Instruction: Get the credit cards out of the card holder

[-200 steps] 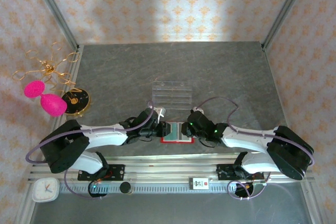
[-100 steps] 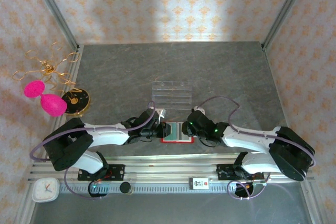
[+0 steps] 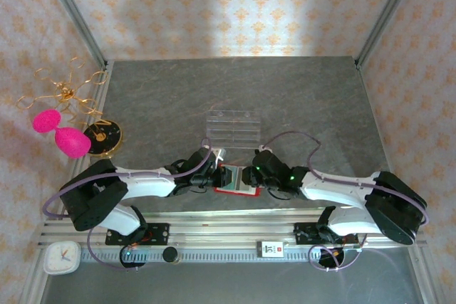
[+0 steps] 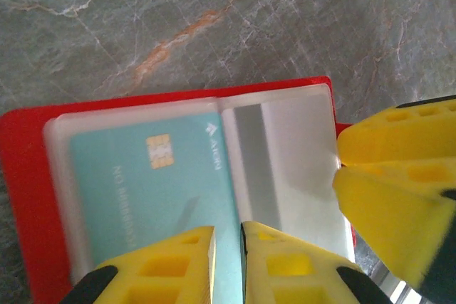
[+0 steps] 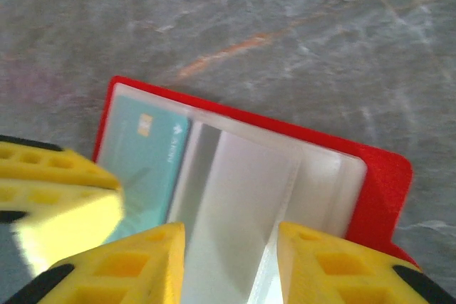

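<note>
The wallet (image 4: 18, 176) lies open at the near edge of the table (image 3: 306, 105). My left gripper (image 4: 228, 236) is nearly closed over the teal card (image 4: 135, 176), grasp unclear; right gripper (image 5: 228, 236) gapes. Tugging may drag sleeve (image 5: 249, 190) and wallet along.

Light: bright, even; a pale patch lay on the wall (image 3: 214, 12) beyond the card holder (image 4: 21, 176). Its clear sleeves (image 4: 292, 147) bore soft glare; nearer foreground was blurred.

Clear slotted tray (image 3: 231, 127) on grey stone table (image 3: 178, 90), pink ornaments (image 3: 71, 142) and black-gold disc (image 3: 107, 135) far left of tray, white clock (image 3: 60, 256) nearer, lower-left of tray.
</note>
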### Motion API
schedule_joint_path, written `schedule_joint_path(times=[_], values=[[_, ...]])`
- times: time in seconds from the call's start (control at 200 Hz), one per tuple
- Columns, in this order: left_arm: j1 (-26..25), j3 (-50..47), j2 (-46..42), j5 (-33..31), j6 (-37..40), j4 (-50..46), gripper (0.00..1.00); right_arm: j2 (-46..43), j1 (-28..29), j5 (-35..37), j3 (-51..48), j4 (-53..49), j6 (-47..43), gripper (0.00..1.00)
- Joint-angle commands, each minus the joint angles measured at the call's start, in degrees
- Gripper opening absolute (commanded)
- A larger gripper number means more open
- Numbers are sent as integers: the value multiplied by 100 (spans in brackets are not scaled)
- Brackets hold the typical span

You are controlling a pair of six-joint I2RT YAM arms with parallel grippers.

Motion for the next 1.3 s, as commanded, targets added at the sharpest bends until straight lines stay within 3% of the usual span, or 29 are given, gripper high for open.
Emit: schedule_joint_path(times=[0.0,0.19,0.486,0.741,0.851,0.931,1.131,1.291], values=[[-2,-52,59,95,89,160,18,-99,70,-497,175,461,1,38],[30,-141,-275,-73,39,-48,20,10,117,-615,540,464,-189,39],[479,-914,-1669,-414,-185,-441,31,887,182,-983,1034,635,-387,39],[561,-1116,-2513,-756,-121,-644,42,701,204,-238,1269,64,-499,38],[568,-991,-2232,-614,30,-368,42,781,200,-455,1144,37,-366,31],[567,-761,-1731,-392,136,-139,36,978,142,-770,1045,214,-139,24],[534,-536,-909,-227,227,410,23,1016,-212,-1261,807,529,230,21],[538,-562,-575,-247,245,503,20,1189,-383,-1542,662,644,350,21]])
